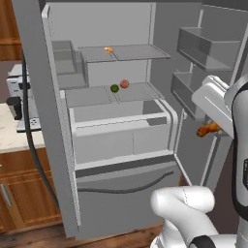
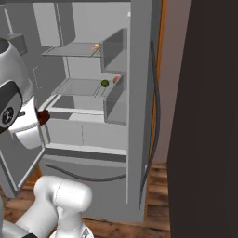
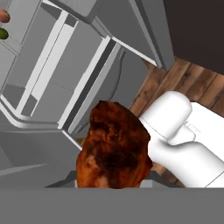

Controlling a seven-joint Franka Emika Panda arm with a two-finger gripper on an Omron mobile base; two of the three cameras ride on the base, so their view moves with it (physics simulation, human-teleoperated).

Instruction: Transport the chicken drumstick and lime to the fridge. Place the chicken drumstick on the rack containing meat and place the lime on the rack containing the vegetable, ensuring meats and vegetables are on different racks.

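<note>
Gripper (image 3: 114, 186): clamped on the chicken drumstick (image 3: 114, 146), held in the air in front of the open fridge (image 1: 116, 145), near its right door bins; its thick brown end faces the hand camera. Middle shelf: lime (image 1: 114, 88) just beside the red-orange vegetable (image 1: 124, 84), at the shelf's centre seam. Upper shelf: small orange-yellow meat (image 1: 108, 49), alone. Drawers below, shut. Wooden floor (image 3: 183, 83) beneath.
</note>
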